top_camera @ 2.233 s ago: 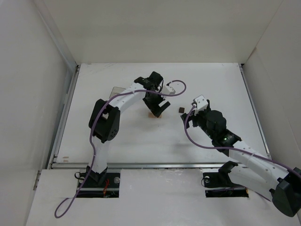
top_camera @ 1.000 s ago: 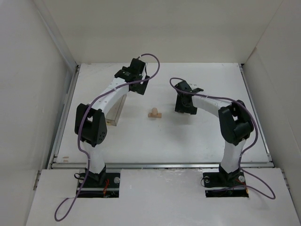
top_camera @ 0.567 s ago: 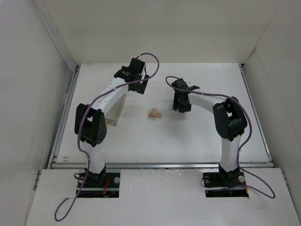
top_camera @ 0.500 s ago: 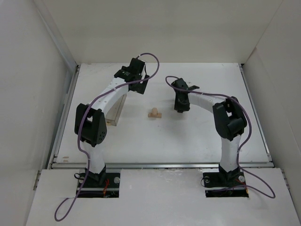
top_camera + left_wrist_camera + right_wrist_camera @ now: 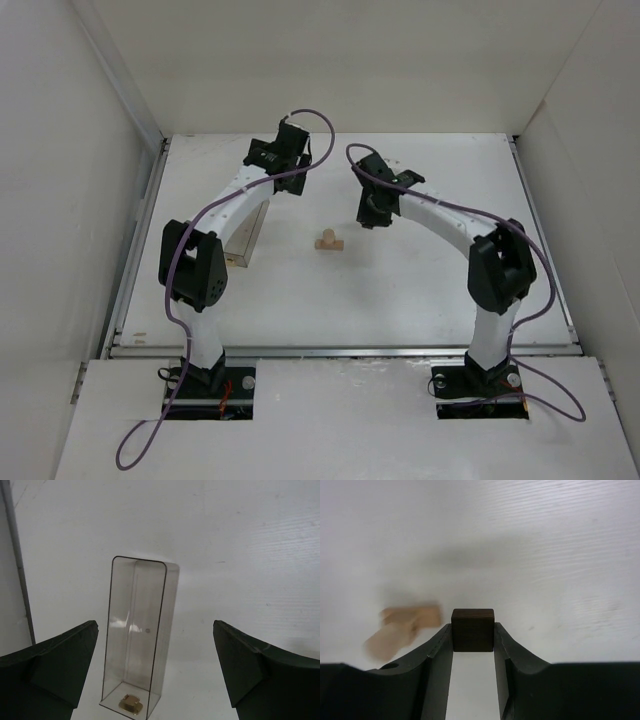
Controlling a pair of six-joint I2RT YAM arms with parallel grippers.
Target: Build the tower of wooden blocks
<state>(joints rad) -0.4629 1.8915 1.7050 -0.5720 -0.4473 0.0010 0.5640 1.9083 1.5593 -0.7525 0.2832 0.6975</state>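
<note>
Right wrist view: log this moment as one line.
right jaws: shut on dark cube | left jaws: open, facing clear box | tan blocks: apart from both jaws | stacking: pending

I look down on a white table (image 5: 420,290). Near its middle lie pale tan wooden pieces (image 5: 328,241), which touch each other. Well apart from them, toward my left side, a clear plastic box (image 5: 135,640) lies on the table.

Top: high, near edge, down on whole counter (image 5: 420,290); left wrist: close on clear box (image 5: 137,630); right wrist: low, shares tan blocks (image 5: 405,627) with top.
</note>
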